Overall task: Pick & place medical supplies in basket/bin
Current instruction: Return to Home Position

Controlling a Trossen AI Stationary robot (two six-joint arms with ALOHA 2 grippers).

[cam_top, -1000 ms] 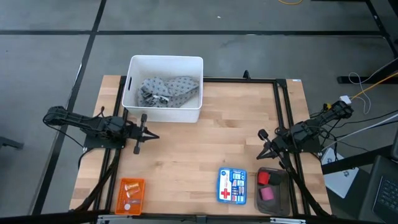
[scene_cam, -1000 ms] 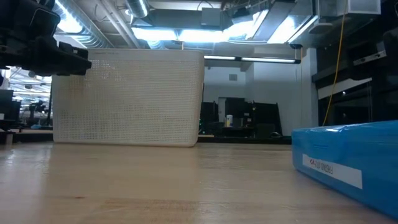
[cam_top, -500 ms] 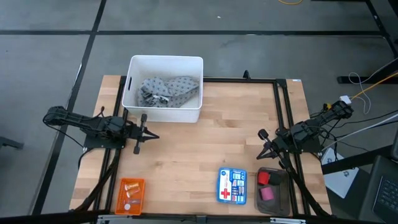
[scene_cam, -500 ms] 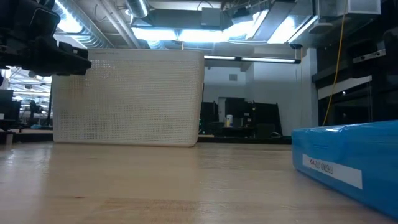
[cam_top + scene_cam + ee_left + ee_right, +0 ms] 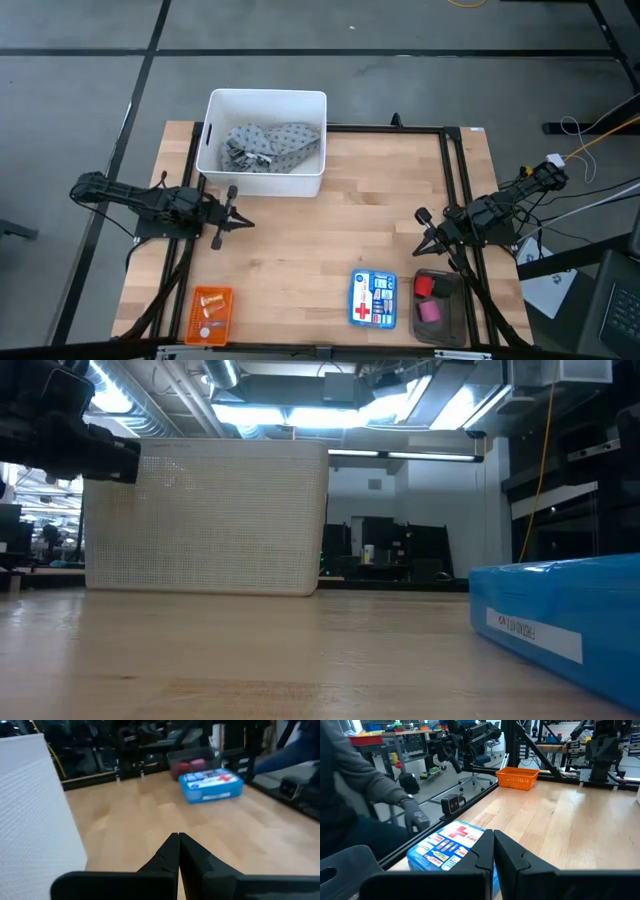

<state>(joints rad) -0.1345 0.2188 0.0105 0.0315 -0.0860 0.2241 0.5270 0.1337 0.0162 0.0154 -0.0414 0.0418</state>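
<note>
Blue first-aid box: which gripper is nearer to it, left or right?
Right. The right gripper hangs close to the blue first-aid box, toward the table's right side; the left gripper is across the table, near the white bin.

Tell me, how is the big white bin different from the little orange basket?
The white bin is far larger and taller-walled than the shallow orange basket. The white bin holds a crumpled grey patterned cloth; the orange basket holds small tan pieces. They sit at opposite edges of the table. Both are open-topped, rectangular, and on the left arm's side.
</note>
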